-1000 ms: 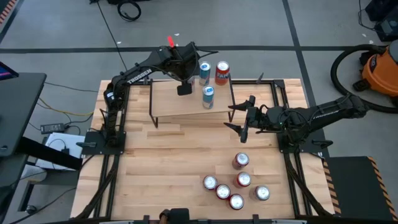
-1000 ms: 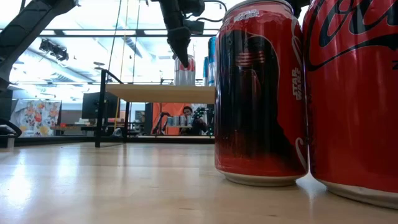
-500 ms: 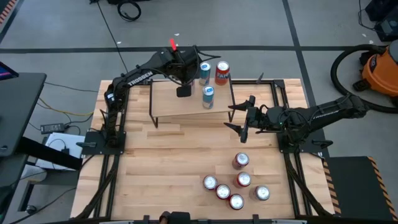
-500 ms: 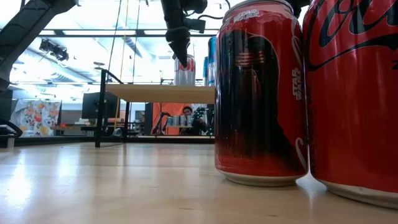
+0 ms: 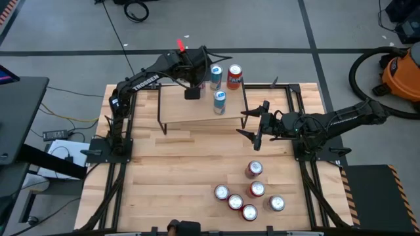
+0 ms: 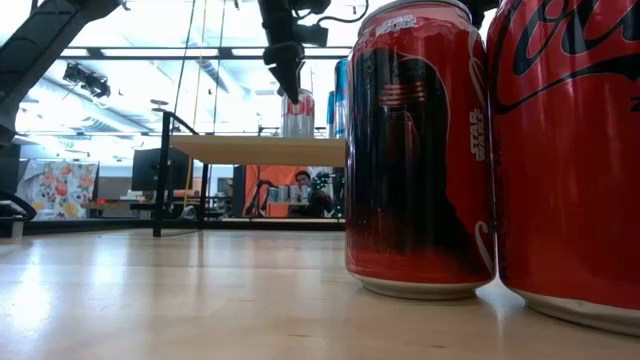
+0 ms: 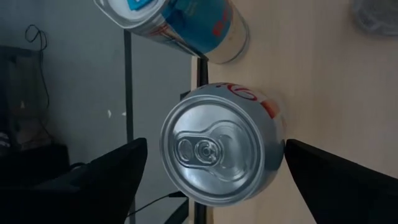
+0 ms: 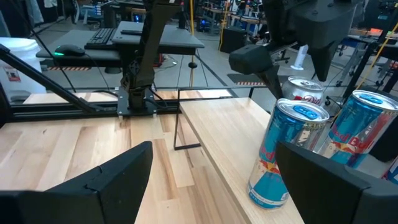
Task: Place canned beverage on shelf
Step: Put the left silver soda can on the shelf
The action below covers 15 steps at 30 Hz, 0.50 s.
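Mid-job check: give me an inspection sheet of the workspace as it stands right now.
Surface: slatted wooden tabletop.
Job's things: shelf carries four upright cans: two blue, one red, one silver. Six red cans wait on the tabletop.
Clutter: nothing seen.
Grippers: left gripper open above the shelf; right gripper open beside it, holding nothing.
Cables: on the floor.
Surroundings: orange vacuum.

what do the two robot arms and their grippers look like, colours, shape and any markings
Both are dark, near-black jointed arms built from tubular links. The left arm carries white block lettering along its link and a small red tag near the wrist. The left gripper and the right gripper each end in two flat, pointed black fingers, matte and unmarked. Thin black cables run along both wrists.
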### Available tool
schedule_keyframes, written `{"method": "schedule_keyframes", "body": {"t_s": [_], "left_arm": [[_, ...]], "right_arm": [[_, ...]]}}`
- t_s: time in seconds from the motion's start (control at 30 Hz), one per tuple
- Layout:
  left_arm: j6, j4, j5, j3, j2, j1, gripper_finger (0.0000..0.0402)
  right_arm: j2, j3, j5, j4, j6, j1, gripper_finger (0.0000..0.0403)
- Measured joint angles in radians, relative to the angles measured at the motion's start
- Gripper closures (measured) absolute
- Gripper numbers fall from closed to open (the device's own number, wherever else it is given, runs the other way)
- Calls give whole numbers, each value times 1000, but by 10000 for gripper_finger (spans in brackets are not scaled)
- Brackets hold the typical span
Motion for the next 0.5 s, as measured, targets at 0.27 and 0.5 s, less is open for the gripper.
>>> {"method": "schedule_keyframes", "body": {"t_s": [0.27, 0.5], "left_arm": [[19, 9, -9, 0, 0, 7, 10], [18, 43, -12, 0, 0, 11, 10]], "right_arm": [[0, 0, 0, 0, 0, 0, 53], [0, 0, 0, 0, 0, 0, 53]]}}
